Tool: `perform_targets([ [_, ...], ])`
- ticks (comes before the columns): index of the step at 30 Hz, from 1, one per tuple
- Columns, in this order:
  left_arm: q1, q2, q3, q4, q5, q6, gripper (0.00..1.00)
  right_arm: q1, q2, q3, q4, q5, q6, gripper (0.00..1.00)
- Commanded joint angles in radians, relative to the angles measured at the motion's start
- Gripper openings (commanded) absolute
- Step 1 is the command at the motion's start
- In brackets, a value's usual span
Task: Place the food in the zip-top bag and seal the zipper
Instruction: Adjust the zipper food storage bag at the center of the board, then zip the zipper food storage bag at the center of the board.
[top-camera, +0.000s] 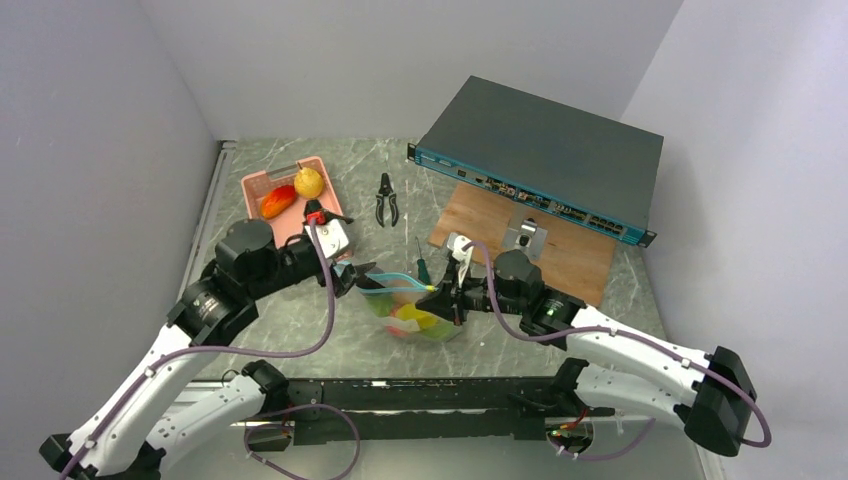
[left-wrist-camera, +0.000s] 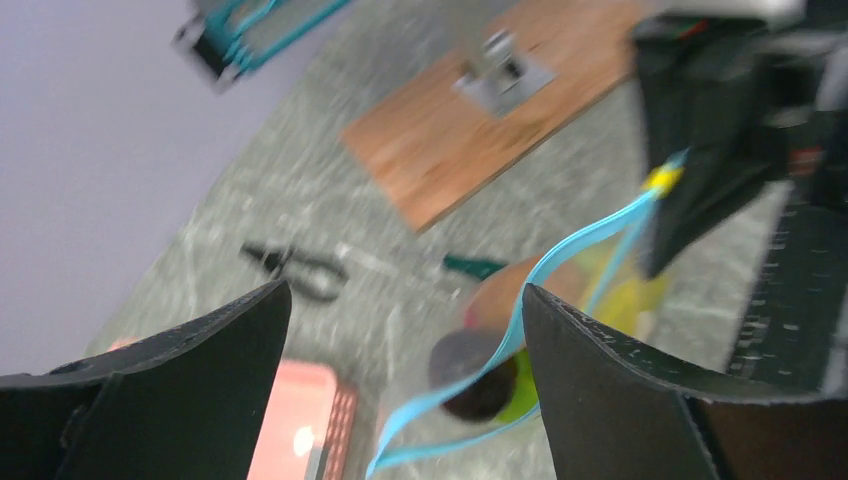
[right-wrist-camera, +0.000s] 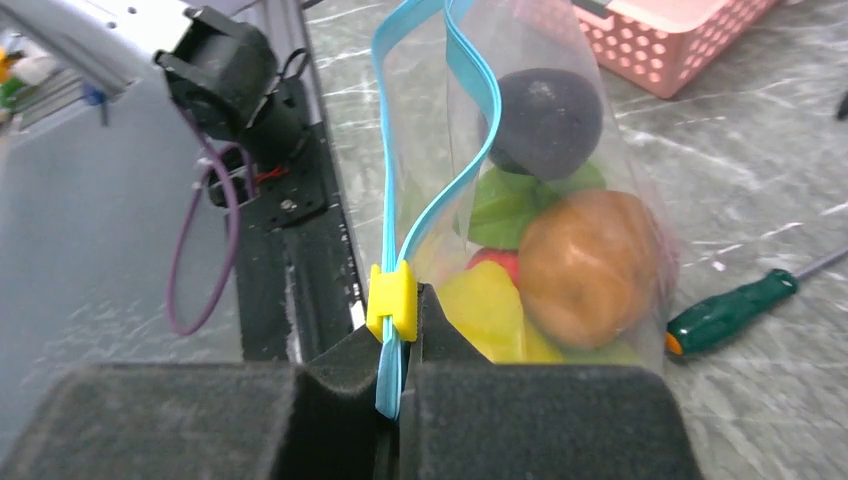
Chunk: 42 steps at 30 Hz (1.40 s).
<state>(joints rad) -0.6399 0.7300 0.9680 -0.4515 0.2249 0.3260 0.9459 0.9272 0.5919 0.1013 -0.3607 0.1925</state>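
Right wrist view: your right gripper (right-wrist-camera: 395, 400) is clamping the zipper (right-wrist-camera: 445, 200) beside its yellow slider (right-wrist-camera: 390, 300). The zip-top bag (right-wrist-camera: 520, 55), sitting centred on the table (right-wrist-camera: 760, 180), is holding food (right-wrist-camera: 585, 265). Your left gripper (left-wrist-camera: 405, 300) is gaping, gripping nothing. You are anchoring the bag by its zipper end for sealing.

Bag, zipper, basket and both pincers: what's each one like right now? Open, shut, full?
zip-top bag: mouth open, several foods inside.
zipper: unsealed, strips gaping apart.
right pincer: shut on the zipper.
yellow slider: parked right by the right pincer.
left pincer: open, fingers wide apart.
pink basket: holds a yellow pear and an orange-red fruit.
pliers: lying flat, not held.
screwdriver: lying flat beside the bag.
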Motion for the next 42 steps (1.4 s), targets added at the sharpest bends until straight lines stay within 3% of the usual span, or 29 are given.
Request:
perform_targets([
  [1, -0.002, 0.115, 0.113, 0.040, 0.504, 0.054, 0.94, -0.068, 0.027, 0.028, 0.084, -0.312, 0.040, 0.00],
  [4, -0.020, 0.245, 0.174, -0.016, 0.684, 0.134, 1.00, -0.096, 0.033, 0.047, 0.057, -0.361, 0.038, 0.00],
  [8, -0.031, 0.386, 0.207, -0.056, 0.686, 0.171, 0.97, -0.110, 0.026, 0.053, 0.036, -0.381, 0.047, 0.00],
  [13, -0.033, 0.402, 0.116, 0.015, 0.732, 0.128, 0.89, -0.112, 0.009, 0.038, 0.036, -0.361, 0.066, 0.00],
  [18, -0.042, 0.380, 0.075, 0.029, 0.787, 0.108, 0.74, -0.114, -0.006, -0.001, 0.092, -0.331, 0.112, 0.00],
  [25, -0.088, 0.431, 0.095, -0.013, 0.738, 0.126, 0.55, -0.114, -0.012, -0.016, 0.148, -0.316, 0.165, 0.00],
  [33, -0.094, 0.456, 0.125, -0.057, 0.718, 0.150, 0.20, -0.114, -0.057, -0.015, 0.097, -0.237, 0.173, 0.00],
  [35, -0.094, 0.448, 0.126, -0.056, 0.706, 0.154, 0.06, -0.113, -0.080, -0.029, 0.093, -0.203, 0.190, 0.00],
  [36, -0.094, 0.441, 0.126, -0.054, 0.702, 0.155, 0.02, -0.113, -0.091, -0.037, 0.094, -0.196, 0.200, 0.04],
  [39, -0.093, 0.429, 0.113, -0.036, 0.694, 0.151, 0.00, -0.114, -0.124, -0.060, 0.091, -0.153, 0.231, 0.16],
  [42, -0.093, 0.431, 0.115, -0.041, 0.701, 0.151, 0.00, -0.114, -0.159, -0.062, 0.073, -0.109, 0.241, 0.19],
])
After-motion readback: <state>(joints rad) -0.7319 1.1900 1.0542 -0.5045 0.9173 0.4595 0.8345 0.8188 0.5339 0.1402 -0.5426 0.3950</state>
